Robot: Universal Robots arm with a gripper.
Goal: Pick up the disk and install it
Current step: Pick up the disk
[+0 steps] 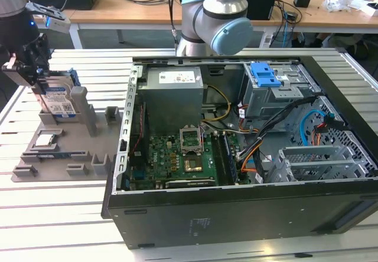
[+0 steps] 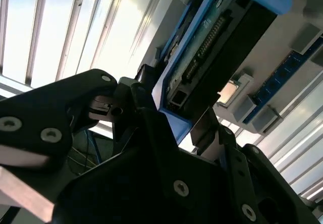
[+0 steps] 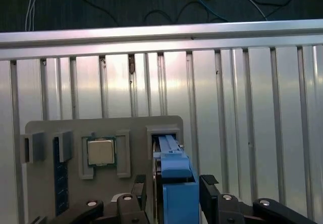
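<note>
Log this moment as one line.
stage: pickup | gripper straddles disk | disk standing on edge in gray tray | computer case open, disk not installed

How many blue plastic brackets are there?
2: one framing the silver hard drive on the grey tray; a lone bracket atop the computer's drive cage. More may be hidden.

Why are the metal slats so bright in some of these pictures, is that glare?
Yes: in the second wrist view the slatted table is washed out white, leaving the end effector dark against it; in the first wrist view it carries a softer sheen; the exterior view also has slats washed out white at the left and front.
</note>
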